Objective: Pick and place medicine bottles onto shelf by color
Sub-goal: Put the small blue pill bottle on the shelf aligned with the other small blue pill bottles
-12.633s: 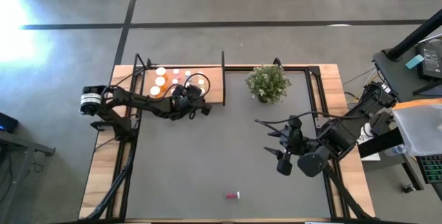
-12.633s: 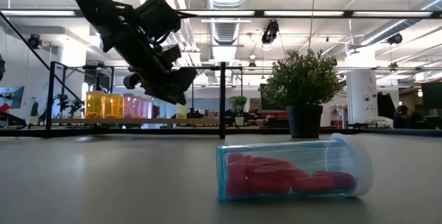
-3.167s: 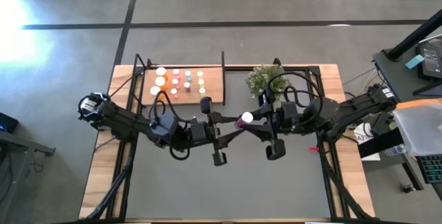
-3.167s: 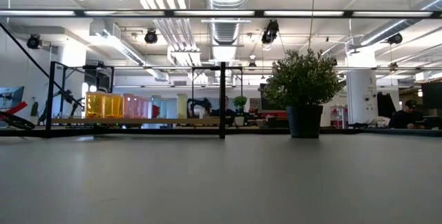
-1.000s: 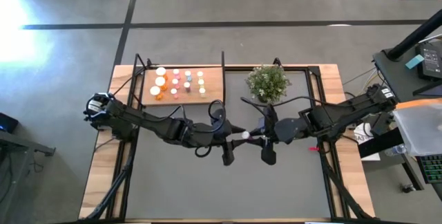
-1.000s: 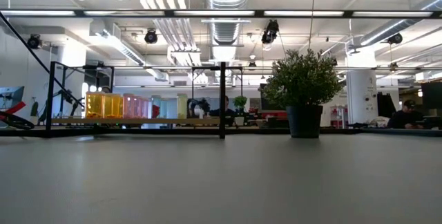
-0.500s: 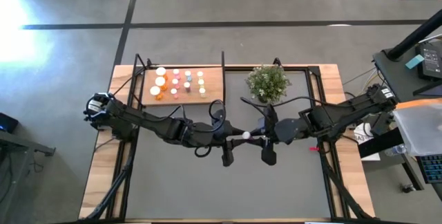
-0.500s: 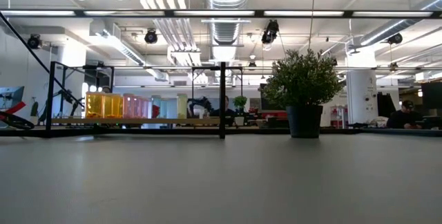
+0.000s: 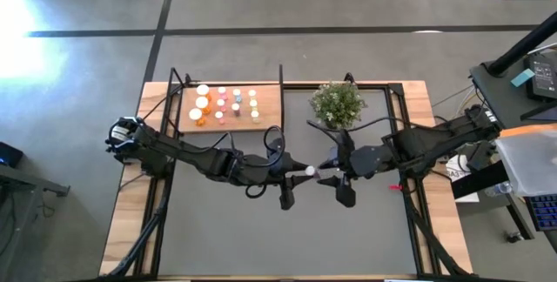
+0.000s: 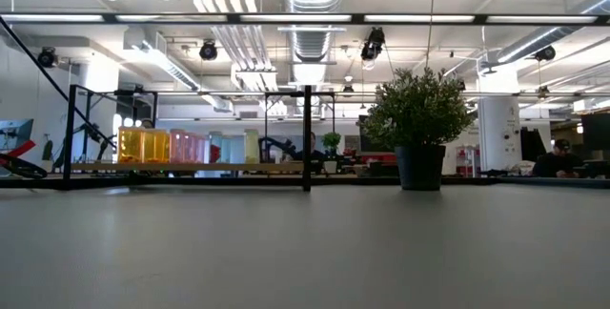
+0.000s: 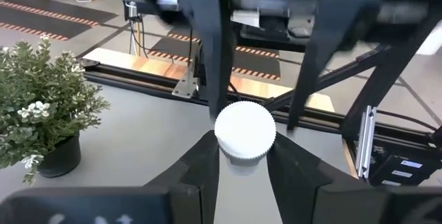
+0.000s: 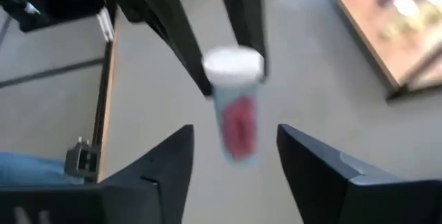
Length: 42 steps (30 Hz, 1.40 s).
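Note:
A small clear bottle of red pills with a white cap point(image 9: 308, 171) hangs over the middle of the table. It also shows in the left wrist view point(image 11: 245, 131) and in the right wrist view point(image 12: 236, 113). My left gripper point(image 9: 296, 176) is shut on it. My right gripper point(image 9: 325, 176) is open and empty, just to the bottle's right; in the right wrist view point(image 12: 235, 172) its fingers stand apart on this side of the bottle. The wooden shelf point(image 9: 268, 112) at the far left carries several orange, pink, yellow and pale bottles point(image 9: 222, 104). My left gripper pinches the bottle between its two fingers point(image 11: 207, 165) at its white cap point(image 11: 243, 156). The fingers come about level from the table's left. The bottle is tipped over, cap toward my left gripper, lifted clear of the table.
A green potted plant point(image 9: 338, 104) stands at the far edge, right of the shelf's dark upright end point(image 9: 281, 97). The dark grey mat point(image 9: 261, 230) lies bare toward the near edge. In the low view the shelf's bottles point(image 10: 157, 145) and the plant point(image 10: 419, 123) show far back.
My right gripper has let go of the bottle. The bottle has been lifted off the table and is now in my left gripper.

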Available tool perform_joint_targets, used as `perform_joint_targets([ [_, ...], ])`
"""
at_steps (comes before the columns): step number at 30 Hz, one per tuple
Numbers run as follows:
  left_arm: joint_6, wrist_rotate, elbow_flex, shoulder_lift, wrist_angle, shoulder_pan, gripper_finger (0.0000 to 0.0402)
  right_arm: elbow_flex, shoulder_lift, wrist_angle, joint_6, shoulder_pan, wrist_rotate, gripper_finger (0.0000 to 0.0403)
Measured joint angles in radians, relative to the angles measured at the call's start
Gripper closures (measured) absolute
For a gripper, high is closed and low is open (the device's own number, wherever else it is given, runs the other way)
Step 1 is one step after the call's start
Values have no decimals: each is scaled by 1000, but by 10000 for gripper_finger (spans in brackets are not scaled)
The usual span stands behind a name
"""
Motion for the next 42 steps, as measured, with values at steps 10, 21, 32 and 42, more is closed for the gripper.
perform_joint_targets([
  [10,-40,-5,0,-44,-191,74,312,263,-5,-438,137,0,9,154],
  [21,-138,-167,-88,-227,-603,162,312,257,-29,-542,138,0,146,155],
  [32,-497,-308,-603,-521,-514,232,312,237,-37,-626,140,0,312,154],
  [42,-519,-318,-723,-507,-408,331,312,178,-44,-622,144,0,326,158],
])
